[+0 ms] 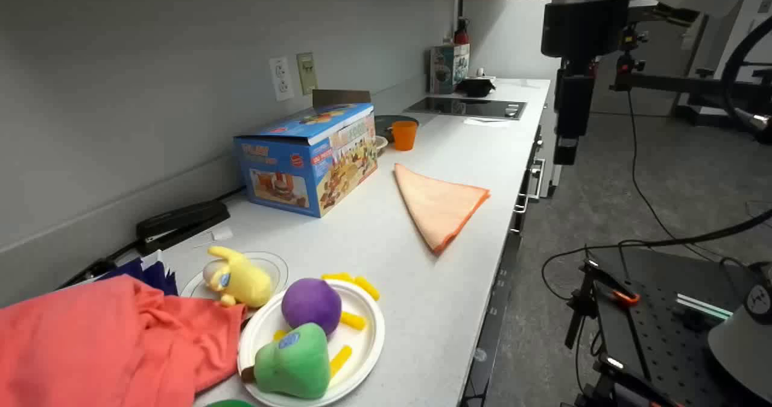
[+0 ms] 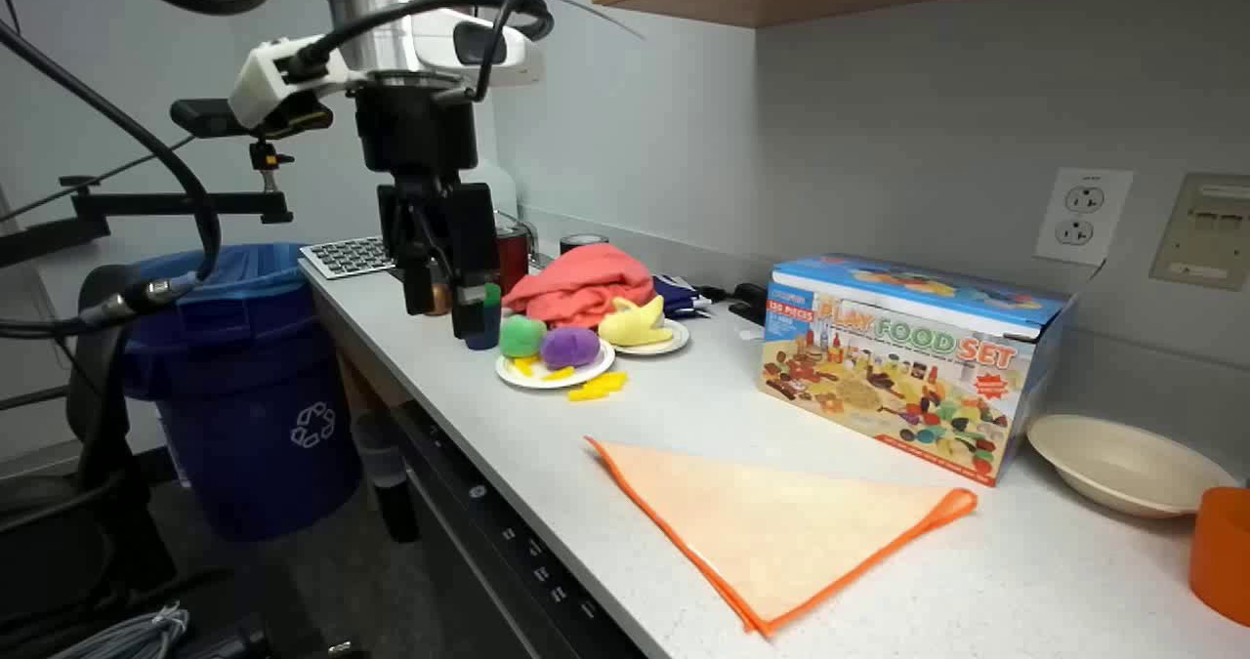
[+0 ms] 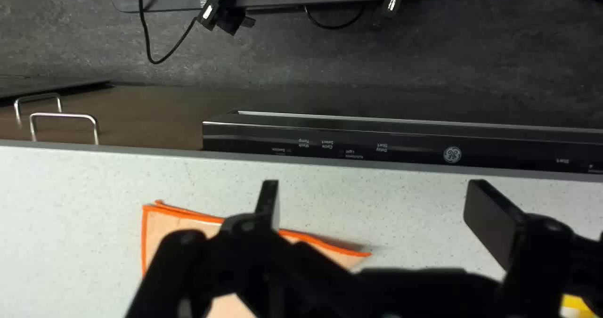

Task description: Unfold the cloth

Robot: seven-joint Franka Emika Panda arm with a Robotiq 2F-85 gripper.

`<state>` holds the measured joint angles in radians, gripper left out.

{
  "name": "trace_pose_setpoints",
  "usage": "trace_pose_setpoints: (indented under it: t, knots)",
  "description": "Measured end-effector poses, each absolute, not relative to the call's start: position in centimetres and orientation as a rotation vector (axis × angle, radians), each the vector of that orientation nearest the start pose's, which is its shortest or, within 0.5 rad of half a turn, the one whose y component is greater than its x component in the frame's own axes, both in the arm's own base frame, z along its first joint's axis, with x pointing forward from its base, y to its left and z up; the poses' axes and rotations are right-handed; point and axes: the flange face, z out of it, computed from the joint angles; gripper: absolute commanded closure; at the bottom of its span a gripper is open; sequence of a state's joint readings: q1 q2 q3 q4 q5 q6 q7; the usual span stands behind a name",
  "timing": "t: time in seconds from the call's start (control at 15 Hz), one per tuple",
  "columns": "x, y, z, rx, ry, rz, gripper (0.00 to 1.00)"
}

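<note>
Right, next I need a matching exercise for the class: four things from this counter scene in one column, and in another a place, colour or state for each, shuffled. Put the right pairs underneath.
Column one
1. cloth
2. pincer
3. plush pear
4. Play Food Set box

Column two
A. green, lying on a white plate
B. jaws apart, holding nothing
C. blue on top, with toy food pictured on its side
D. peach with orange edging, folded into a triangle

Right pairs: 1-D, 2-B, 3-A, 4-C

Matt fabric cloth (image 2: 771, 522), smooth countertop (image 1: 422, 310), glossy cooktop (image 1: 452, 106), shiny metal handles (image 3: 63, 115)
</note>
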<state>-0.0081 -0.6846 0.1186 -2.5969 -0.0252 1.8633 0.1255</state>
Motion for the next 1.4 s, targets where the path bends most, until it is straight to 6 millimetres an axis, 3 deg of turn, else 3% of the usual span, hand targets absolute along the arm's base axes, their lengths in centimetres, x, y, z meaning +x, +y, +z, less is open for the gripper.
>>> trace_pose_setpoints:
  t: [1.2, 1.4]
  knots:
    - [33.57, 3.58, 46.53, -3.243, 0.063, 0.072, 0.0]
    - [33.63, 3.62, 46.57, -3.235, 0.138, 0.06, 0.0]
